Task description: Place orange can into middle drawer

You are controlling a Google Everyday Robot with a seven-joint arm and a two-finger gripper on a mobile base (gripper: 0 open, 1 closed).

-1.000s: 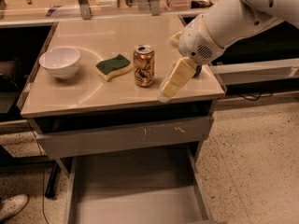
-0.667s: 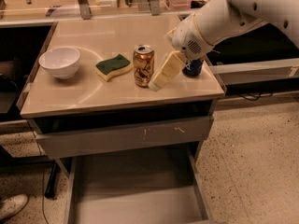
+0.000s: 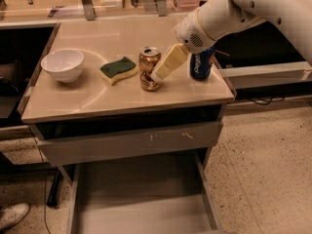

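The grasping step appears to be in hand. The orange can [image 3: 148,67] stands upright on the table [image 3: 97,99], between a green sponge [image 3: 118,69] and a blue can [image 3: 201,65]. The gripper [image 3: 159,74] is angled down at its right side; it is open. A firm hold is needed next, then a lift down to the open middle drawer [image 3: 141,196].

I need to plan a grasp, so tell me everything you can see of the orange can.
The orange can is a small copper-orange metallic drink can with a silver top rim and darker markings. It stands upright on the beige tabletop, between the green sponge and the blue can. The gripper is about level with its top, on the blue can's side, not yet gripping it.
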